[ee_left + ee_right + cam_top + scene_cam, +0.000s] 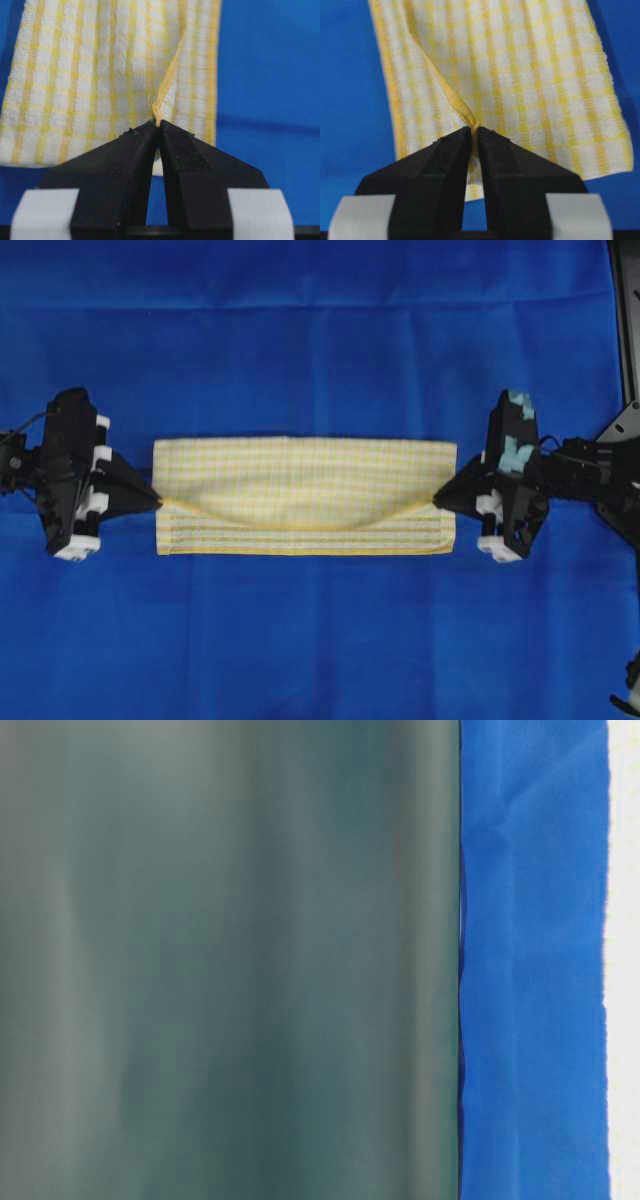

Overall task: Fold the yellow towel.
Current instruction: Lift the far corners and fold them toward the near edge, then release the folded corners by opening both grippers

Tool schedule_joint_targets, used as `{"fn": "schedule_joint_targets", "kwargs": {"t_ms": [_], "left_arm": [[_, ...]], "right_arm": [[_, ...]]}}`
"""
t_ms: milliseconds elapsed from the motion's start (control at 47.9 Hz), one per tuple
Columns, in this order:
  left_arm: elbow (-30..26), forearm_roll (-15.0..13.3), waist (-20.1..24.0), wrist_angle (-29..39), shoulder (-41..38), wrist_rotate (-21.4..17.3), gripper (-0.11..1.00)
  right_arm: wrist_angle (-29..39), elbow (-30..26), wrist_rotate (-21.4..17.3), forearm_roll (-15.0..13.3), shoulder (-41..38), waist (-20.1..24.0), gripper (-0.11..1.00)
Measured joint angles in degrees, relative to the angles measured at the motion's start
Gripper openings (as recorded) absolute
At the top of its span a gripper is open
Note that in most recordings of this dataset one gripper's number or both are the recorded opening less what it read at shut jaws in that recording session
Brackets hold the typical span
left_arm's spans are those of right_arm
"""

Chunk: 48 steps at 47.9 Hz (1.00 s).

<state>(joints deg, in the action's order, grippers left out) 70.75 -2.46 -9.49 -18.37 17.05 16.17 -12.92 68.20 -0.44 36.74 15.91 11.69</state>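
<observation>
The yellow towel (304, 495) lies on the blue cloth (320, 340), half doubled lengthwise, its upper layer's hem pinched at opposite ends by the left claw (157, 501) and right claw (437, 501), so flattening this fold and further folds seem left.

Even bright light; table-level view perhaps defocused.

- left gripper (155, 502): matte black, two wedge-shaped fingers (117, 165) tapering to a point, fine grainy texture
- white blocks behind the fingers, one per side, on both grippers
- right gripper (440, 500): same black wedge build, pale teal patches on the body behind it
- thin black cables at both arms' outer ends
</observation>
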Motion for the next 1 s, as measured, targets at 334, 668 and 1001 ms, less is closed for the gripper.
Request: {"fn": "schedule_joint_targets", "kwargs": {"t_ms": [334, 668, 1001], "left_arm": [[-0.35, 0.0, -3.08, -0.53, 0.0, 0.26, 0.03], [-1.85, 0.0, -3.08, -0.09, -1.49, 0.18, 0.05], [-1.93, 0.0, -1.67, 0.0, -0.88, -1.05, 0.82]], "right_arm": [[0.0, 0.0, 0.09, 1.58, 0.09, 4.48, 0.09], [0.0, 0.0, 0.09, 1.58, 0.0, 4.66, 0.29], [-0.79, 0.26, 1.76, 1.58, 0.53, 4.04, 0.79]]}}
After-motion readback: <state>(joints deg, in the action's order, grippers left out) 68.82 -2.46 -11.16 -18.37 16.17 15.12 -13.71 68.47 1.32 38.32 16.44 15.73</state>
